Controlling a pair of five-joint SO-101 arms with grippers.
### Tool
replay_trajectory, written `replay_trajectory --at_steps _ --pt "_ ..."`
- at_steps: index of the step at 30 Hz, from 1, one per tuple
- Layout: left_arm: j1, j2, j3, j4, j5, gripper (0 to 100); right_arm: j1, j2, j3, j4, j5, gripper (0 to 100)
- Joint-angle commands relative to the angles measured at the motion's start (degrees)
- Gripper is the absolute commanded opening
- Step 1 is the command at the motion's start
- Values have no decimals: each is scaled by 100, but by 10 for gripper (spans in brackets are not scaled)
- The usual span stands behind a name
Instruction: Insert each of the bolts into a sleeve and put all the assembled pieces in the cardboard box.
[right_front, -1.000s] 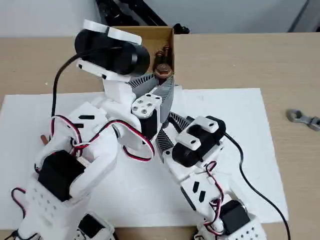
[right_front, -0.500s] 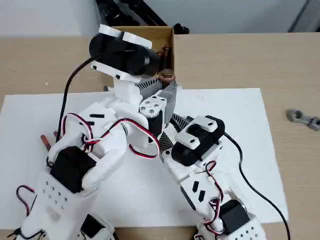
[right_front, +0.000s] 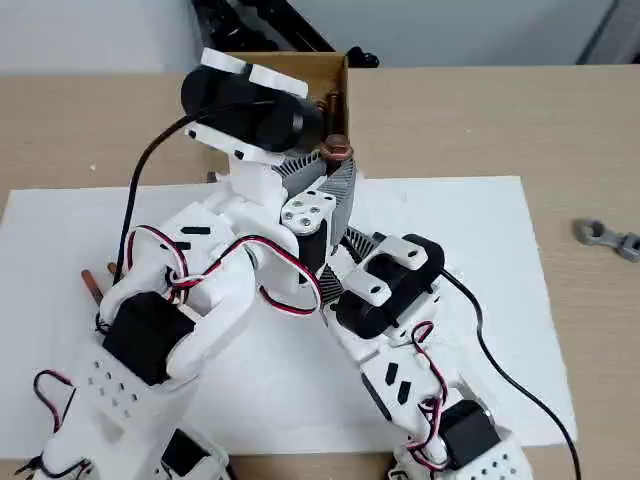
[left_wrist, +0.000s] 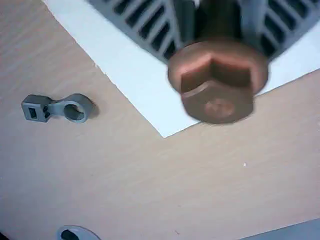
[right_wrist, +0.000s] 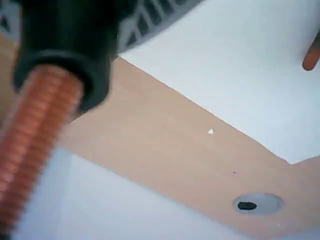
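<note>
My left gripper (right_front: 334, 162) is shut on a copper hex-head bolt (right_front: 335, 152), just outside the near right corner of the cardboard box (right_front: 300, 68). In the left wrist view the bolt head (left_wrist: 217, 82) faces the camera, with the grey ribbed fingers (left_wrist: 145, 20) on either side of its shank. My right gripper (right_front: 336, 262) lies mostly under the left arm over the white sheet. In the right wrist view it is shut on a black sleeve (right_wrist: 65, 45) with a copper threaded end (right_wrist: 35, 145) sticking out. Copper pieces (right_front: 328, 103) lie inside the box.
A white paper sheet (right_front: 480, 250) covers the middle of the wooden table. A grey wrench-like part (right_front: 605, 235) lies on the bare table at the right, also seen as the grey part (left_wrist: 55, 107). A copper piece (right_front: 92, 285) lies at the sheet's left.
My left arm has swung to the right, and the bolt has dropped slightly from the box's edge toward the sheet. The right arm has stayed about where it was.
</note>
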Motion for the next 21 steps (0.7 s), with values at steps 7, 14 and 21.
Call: replay_trajectory --at_steps 7,14,21 --pt "-26 -132 215 -308 -44 6 -13 31 -141 31 53 4" --pt "-26 -97 215 -343 -44 6 -13 -4 -141 171 53 4" --pt "-26 -97 224 -334 -44 6 -13 31 -141 171 44 4"
